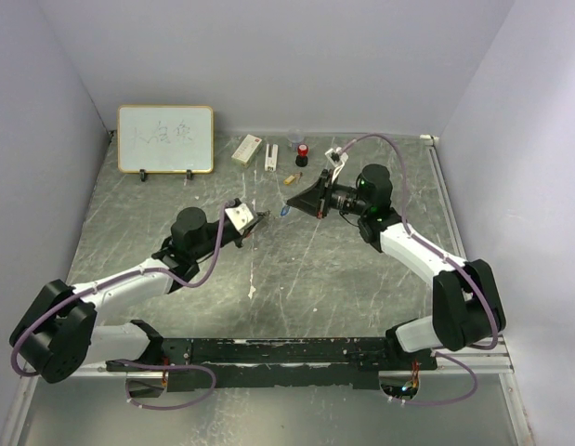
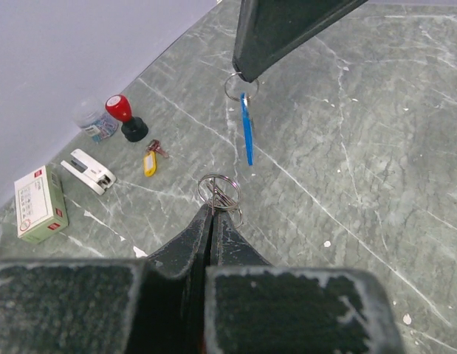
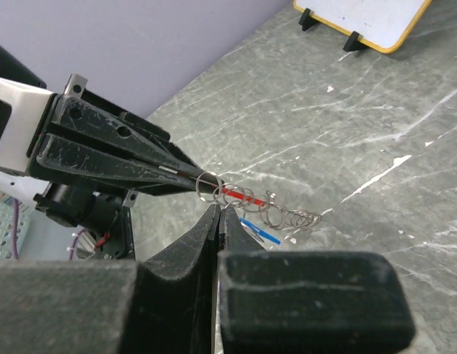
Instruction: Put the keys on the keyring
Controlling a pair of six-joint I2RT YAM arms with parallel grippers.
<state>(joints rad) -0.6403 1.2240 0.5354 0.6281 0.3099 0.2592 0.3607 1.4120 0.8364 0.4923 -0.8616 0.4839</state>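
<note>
My left gripper (image 2: pixel 212 211) is shut on the keyring (image 2: pixel 218 192), a chain of thin silvery rings. In the right wrist view the keyring (image 3: pixel 272 208) shows its red tag (image 3: pixel 232 192) sticking out of the left fingertips (image 3: pixel 185 174). My right gripper (image 3: pixel 219 211) is shut on the small ring of the blue key (image 2: pixel 246 131), which hangs well above the table. The two gripper tips nearly meet in the top view, left (image 1: pixel 257 220) and right (image 1: pixel 293 204). The tan-gold key (image 2: pixel 150 164) lies on the table farther back.
A red-and-black cylinder (image 2: pixel 125 118), a white stapler-like piece (image 2: pixel 88 171) and a white box with red marks (image 2: pixel 40 203) lie along the back wall. A small whiteboard (image 1: pixel 166 139) stands at the back left.
</note>
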